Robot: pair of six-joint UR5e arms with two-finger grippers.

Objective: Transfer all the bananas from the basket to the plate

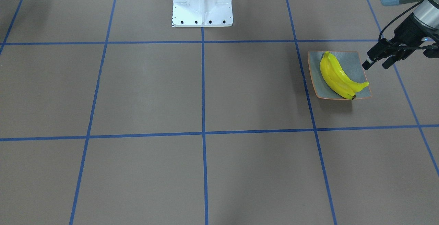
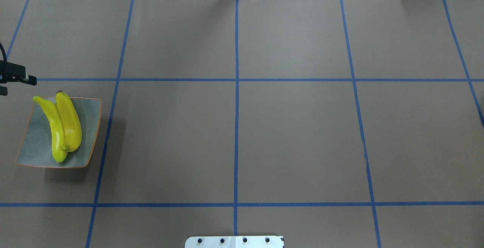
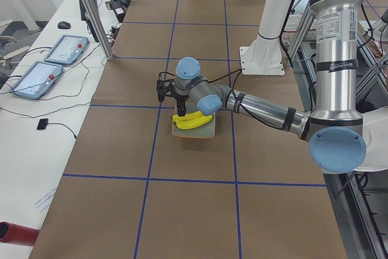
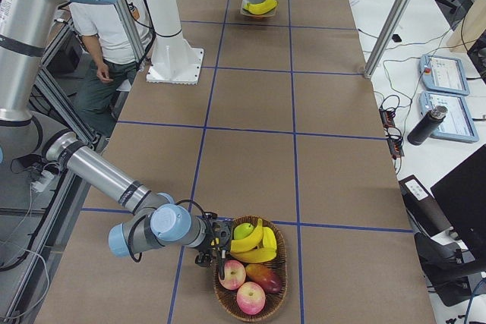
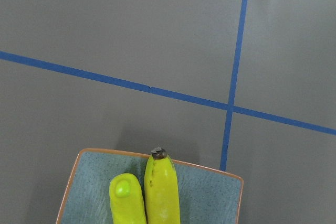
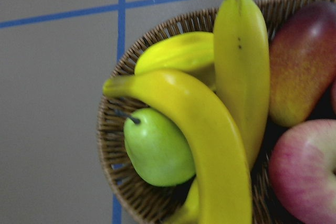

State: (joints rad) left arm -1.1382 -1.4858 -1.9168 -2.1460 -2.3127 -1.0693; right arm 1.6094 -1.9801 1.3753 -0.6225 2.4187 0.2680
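Observation:
Two yellow bananas [image 1: 337,77] [image 2: 64,127] lie side by side on the grey-green plate [image 1: 349,62] [image 2: 38,142] with the orange rim. My left gripper [image 1: 375,65] hovers just past the plate's edge, open and with nothing in it; its wrist view looks down on the banana tips [image 5: 160,182] and the plate [image 5: 205,192]. At the table's other end the wicker basket [image 4: 281,278] [image 6: 110,145] holds more bananas [image 4: 254,244] [image 6: 210,145]. My right gripper [image 4: 215,252] sits at the basket's rim beside them; it is open.
Two apples [image 4: 241,286], a mango [image 6: 302,66] and a green pear [image 6: 157,150] share the basket. The white robot base [image 1: 202,5] stands at the table's middle edge. A person [image 4: 114,28] stands behind the robot. Tablets [image 3: 36,80] lie on a side table.

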